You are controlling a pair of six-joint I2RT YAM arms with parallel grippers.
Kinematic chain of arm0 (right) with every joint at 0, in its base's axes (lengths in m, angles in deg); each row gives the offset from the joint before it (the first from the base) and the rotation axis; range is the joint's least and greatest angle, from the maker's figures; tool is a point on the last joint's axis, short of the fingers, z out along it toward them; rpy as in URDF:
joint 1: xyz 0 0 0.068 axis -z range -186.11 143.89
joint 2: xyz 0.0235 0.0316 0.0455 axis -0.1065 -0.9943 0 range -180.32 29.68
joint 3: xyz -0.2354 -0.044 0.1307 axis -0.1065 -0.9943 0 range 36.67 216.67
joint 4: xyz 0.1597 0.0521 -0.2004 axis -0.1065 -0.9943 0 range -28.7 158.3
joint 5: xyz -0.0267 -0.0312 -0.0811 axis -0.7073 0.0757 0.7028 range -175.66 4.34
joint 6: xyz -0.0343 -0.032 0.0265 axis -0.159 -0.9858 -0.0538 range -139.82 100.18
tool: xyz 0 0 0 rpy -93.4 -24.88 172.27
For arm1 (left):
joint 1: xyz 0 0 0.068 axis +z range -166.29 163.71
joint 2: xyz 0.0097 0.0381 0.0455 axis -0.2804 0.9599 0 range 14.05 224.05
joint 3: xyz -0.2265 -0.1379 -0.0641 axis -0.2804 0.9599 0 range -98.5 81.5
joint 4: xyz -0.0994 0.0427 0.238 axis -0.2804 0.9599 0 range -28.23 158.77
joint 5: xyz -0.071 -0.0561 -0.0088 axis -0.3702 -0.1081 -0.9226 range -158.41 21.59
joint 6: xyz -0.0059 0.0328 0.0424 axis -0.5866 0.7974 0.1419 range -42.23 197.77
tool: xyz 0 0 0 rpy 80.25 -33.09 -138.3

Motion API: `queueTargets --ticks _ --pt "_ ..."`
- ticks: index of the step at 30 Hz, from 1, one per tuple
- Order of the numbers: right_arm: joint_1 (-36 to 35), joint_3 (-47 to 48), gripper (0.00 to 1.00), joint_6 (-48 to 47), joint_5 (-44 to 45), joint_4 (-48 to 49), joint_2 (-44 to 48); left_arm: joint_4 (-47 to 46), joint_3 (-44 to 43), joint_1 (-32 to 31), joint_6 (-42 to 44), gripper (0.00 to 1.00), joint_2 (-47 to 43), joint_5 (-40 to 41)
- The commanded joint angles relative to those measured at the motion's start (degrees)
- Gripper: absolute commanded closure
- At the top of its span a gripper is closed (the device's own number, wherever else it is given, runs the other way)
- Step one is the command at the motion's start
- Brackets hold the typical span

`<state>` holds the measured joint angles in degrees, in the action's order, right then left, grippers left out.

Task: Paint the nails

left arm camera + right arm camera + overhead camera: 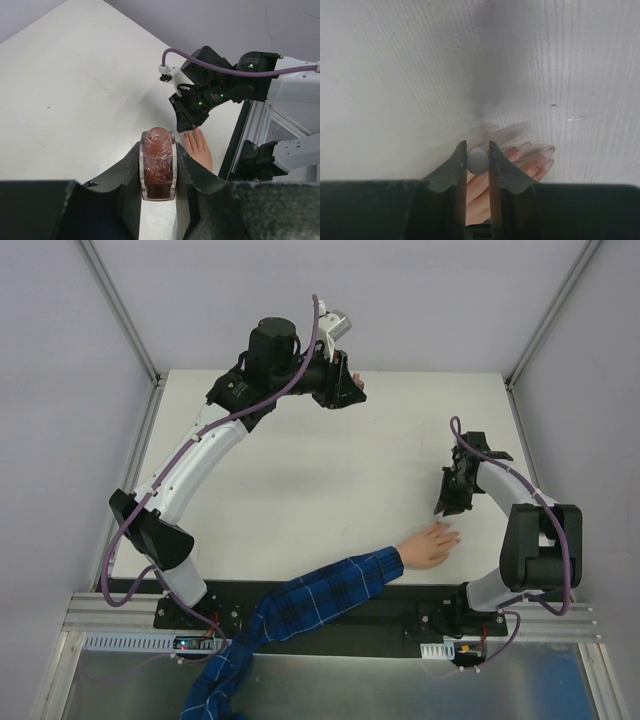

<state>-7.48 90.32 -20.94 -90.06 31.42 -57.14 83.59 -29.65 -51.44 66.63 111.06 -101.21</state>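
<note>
Top view: my left arm reaches to the far edge of the white surface (300, 490). My left fingers (352, 388) are out there, with a bit of reddish colour showing at their tips. My right fingers (443, 508) point down at the near right side. The hand (432, 545) lies flat just near-side of them, with its tips toward my right arm. A blue-and-white plaid sleeve (330, 590) runs from the wrist back past the near edge, between my two bases. The nails are too small to make out here.

Left wrist view: the left fingers (158, 150) are clamped tight on a small clear bottle (158, 172) with dark reddish contents. It stands upright, neck toward the camera, and both pads touch its sides. Beyond the bottle, the right fingers (192, 114) hang above the hand (199, 147). Only the hand's outer part shows, flat on the surface (75, 90).

Right wrist view: the right fingers (478, 150) stand a narrow gap apart, pinching a small pale grey round knob (478, 161). I can't tell what hangs under it. The hand (520, 157) is directly below and slightly right, spread on the surface (395, 75) and partly blurred. The nails (548, 150) sit at the tips pointing right and away, and they look pink-red. I can't tell whether the knob's underside touches any nail.
</note>
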Motion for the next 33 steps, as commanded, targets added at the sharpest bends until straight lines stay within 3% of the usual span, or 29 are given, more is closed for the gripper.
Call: queueTargets --ticks 1,33 --pt "-0.13 0.32 1.0 -0.28 1.32 -1.26 1.22 -1.61 -0.29 0.27 -0.29 1.0 -2.35 -0.69" --pt "3.3 1.72 1.0 0.86 3.79 -1.09 -1.15 -1.61 -0.64 0.26 0.33 1.0 -2.35 -0.51"
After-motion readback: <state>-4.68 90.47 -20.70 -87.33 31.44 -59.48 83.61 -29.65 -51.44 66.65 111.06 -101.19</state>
